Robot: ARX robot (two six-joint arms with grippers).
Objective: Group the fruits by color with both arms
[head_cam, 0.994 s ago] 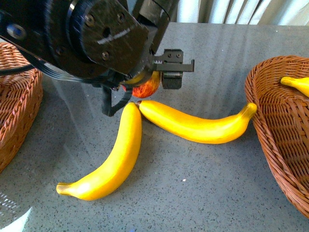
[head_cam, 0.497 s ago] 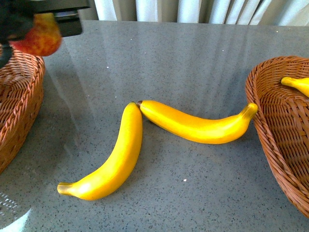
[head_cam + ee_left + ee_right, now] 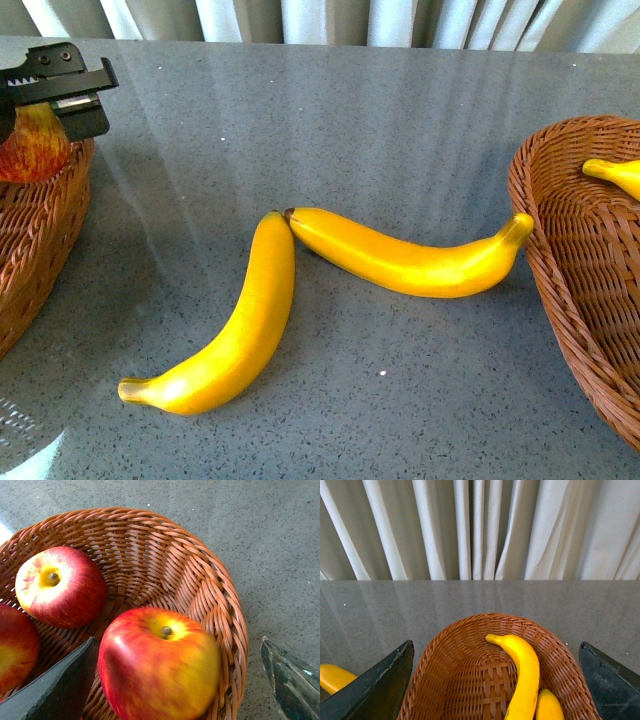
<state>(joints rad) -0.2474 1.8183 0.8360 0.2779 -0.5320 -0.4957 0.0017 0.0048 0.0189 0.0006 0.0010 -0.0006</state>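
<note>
The left tool [image 3: 177, 641] hung spread open above the left wicker basket [image 3: 220, 595]. A red apple [image 3: 160, 670] sat between its fingers with a clear gap on one side, above two more apples [image 3: 60, 587] in that basket. The right tool [image 3: 496, 645], open and empty, hovered over the right basket [image 3: 445, 680] holding yellow bananas [image 3: 522, 675], while two loose bananas [image 3: 400, 255] lay touching end to end on the tabletop [image 3: 400, 120].
</note>
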